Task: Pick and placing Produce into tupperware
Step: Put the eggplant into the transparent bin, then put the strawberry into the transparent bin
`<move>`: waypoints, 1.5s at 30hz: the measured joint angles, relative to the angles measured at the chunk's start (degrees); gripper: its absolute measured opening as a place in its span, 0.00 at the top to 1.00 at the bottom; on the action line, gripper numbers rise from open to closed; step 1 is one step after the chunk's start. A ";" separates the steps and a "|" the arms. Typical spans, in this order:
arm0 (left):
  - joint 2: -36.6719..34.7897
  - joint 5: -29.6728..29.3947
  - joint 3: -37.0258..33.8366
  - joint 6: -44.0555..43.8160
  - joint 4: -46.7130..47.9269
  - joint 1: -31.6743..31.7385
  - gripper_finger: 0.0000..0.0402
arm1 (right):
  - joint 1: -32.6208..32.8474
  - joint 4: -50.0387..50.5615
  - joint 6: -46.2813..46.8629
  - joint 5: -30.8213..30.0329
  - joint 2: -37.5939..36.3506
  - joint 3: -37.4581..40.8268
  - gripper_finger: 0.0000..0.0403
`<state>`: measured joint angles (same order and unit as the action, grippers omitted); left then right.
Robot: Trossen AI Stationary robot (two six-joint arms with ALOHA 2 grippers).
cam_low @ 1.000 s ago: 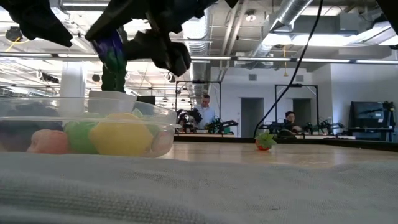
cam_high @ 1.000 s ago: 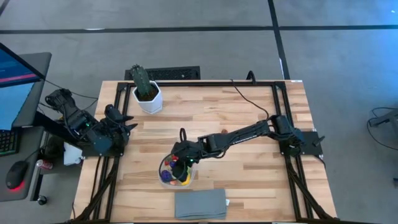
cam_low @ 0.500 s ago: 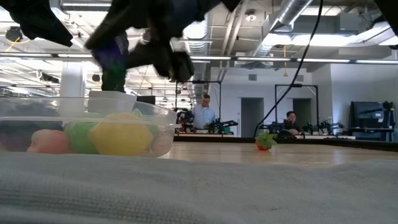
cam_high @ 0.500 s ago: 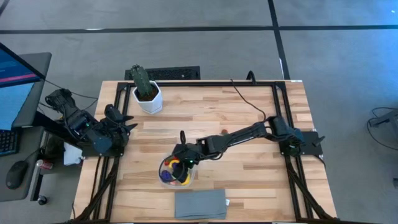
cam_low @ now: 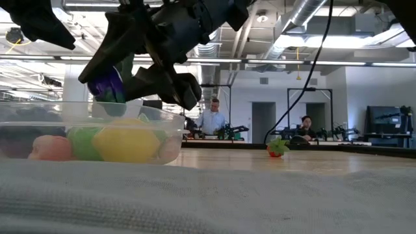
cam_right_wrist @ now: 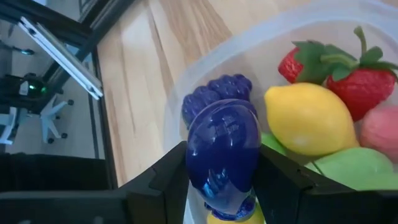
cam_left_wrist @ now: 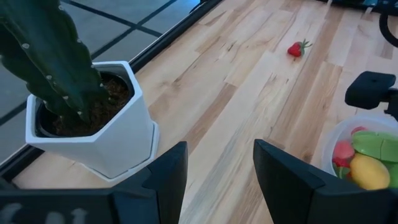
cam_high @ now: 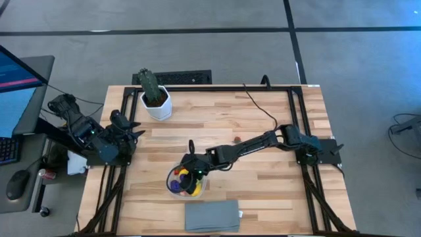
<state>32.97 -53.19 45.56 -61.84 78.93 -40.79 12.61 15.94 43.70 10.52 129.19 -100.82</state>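
L arm: parked at table's left edge, just beside the cactus pot (cam_high: 156, 104). L gripper (cam_left_wrist: 214, 171) jaws spread, nothing between them.
Tub: clear tub (cam_high: 186, 182) near table's front edge, left of centre, just behind the grey cloth (cam_high: 212, 215). Holds lemon (cam_right_wrist: 309, 117), strawberries (cam_right_wrist: 342, 71), green pieces, purple grapes (cam_right_wrist: 214, 94).
R gripper: R gripper (cam_low: 140, 68) directly over the tub, pinching a blue-purple piece (cam_right_wrist: 224, 149). Vs 1 s ago it has dropped lower, piece now about at rim height; jaws still hold it.
Meaning: release prob. imminent, this piece nearly placed.
Left out: 1 strawberry (cam_left_wrist: 297, 48) on table mid-area, right of tub, well apart. Task not done.
Writing: none readable.
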 joint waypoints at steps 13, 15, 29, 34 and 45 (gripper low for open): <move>0.00 0.04 0.02 -0.02 0.39 0.01 0.57 | -1.90 -1.70 -0.02 3.96 0.01 -0.02 0.35; 0.00 0.05 0.02 -0.02 0.56 0.00 0.57 | -2.23 -1.76 -0.19 4.52 0.01 -0.02 0.32; 0.00 0.93 0.00 -0.22 0.77 0.00 0.57 | -4.64 13.41 -7.01 -3.66 -8.95 -0.06 0.30; 0.00 1.53 0.02 -0.31 0.78 0.00 0.57 | -4.60 29.78 -7.74 -14.63 -12.83 0.01 0.30; 0.00 0.40 0.02 -0.31 1.04 0.00 0.57 | -6.96 54.75 7.39 -25.79 -13.85 -0.07 0.30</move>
<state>32.97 -52.79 45.58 -62.15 79.97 -40.79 5.66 70.69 51.09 -15.27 115.34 -100.89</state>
